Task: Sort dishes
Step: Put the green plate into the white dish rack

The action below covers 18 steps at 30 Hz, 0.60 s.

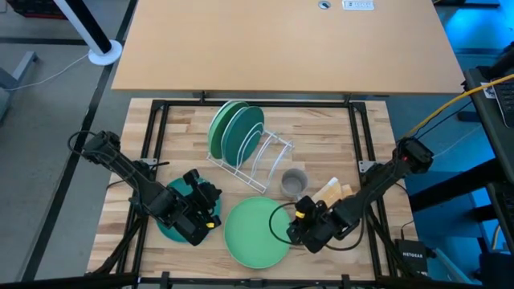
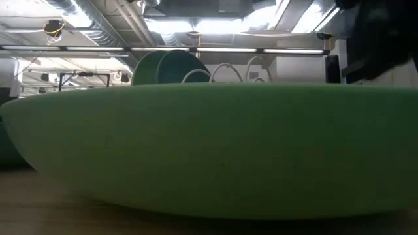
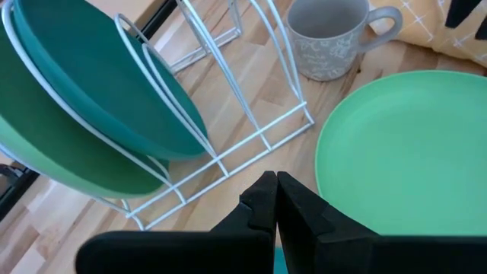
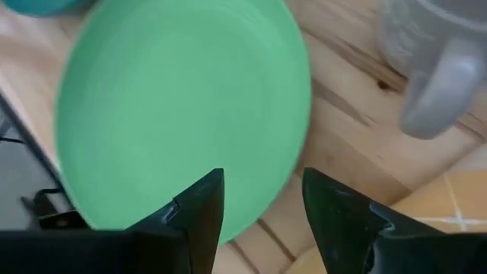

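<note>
- Looking down from the high view, we note the left gripper (image 1: 202, 215) high over a teal plate (image 1: 165, 227) at the table's near left; its arm runs in from the left edge, elbow bent. Fingers pressed together, nothing between them.
- Same view: the right gripper (image 1: 299, 227) sits at the right rim of a light green plate (image 1: 255, 233) lying flat near the front edge; its arm slants in from the right. Two more plates (image 1: 234, 128) stand on edge in the white wire rack (image 1: 269, 160), with a grey cup (image 1: 293, 182) and tan cloth (image 1: 331, 193) beside it.
- Low view: the light green plate fills the picture; the racked plates (image 2: 163, 67) show behind it. A dark arm part shows at upper right.
- Left wrist view: the left fingers (image 3: 259, 202) meet tip to tip, clenched on nothing, pointing toward the rack (image 3: 251, 129).
- Right wrist view: the right fingers (image 4: 202, 205) stand spread apart, released, above the plate's rim; we cannot tell whether they touch it.
</note>
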Available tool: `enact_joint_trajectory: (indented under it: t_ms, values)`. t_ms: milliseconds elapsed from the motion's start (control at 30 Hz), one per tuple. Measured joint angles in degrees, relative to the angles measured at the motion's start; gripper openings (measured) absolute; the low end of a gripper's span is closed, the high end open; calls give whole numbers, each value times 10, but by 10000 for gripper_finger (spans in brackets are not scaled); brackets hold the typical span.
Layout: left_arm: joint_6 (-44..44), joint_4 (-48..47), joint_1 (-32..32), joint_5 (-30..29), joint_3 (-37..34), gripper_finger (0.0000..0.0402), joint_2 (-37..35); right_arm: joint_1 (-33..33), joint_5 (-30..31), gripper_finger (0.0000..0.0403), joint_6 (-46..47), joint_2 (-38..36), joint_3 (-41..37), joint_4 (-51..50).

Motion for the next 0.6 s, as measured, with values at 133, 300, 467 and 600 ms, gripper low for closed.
enact_joint_trajectory:
  t_ms: [133, 300, 467, 600]
  values:
    - [0, 0, 0, 0, 0, 1, 0, -4, -16, 182, 2, 0, -27, 24]
    - [-1, 0, 0, 0, 0, 1, 0, -12, -28, 182, 2, 0, -57, 94]
    - [-2, 0, 0, 0, 0, 1, 0, -19, -35, 182, 15, 0, -72, 94]
    - [-2, 0, 0, 0, 0, 1, 0, -19, -37, 182, 28, 0, -83, 99]
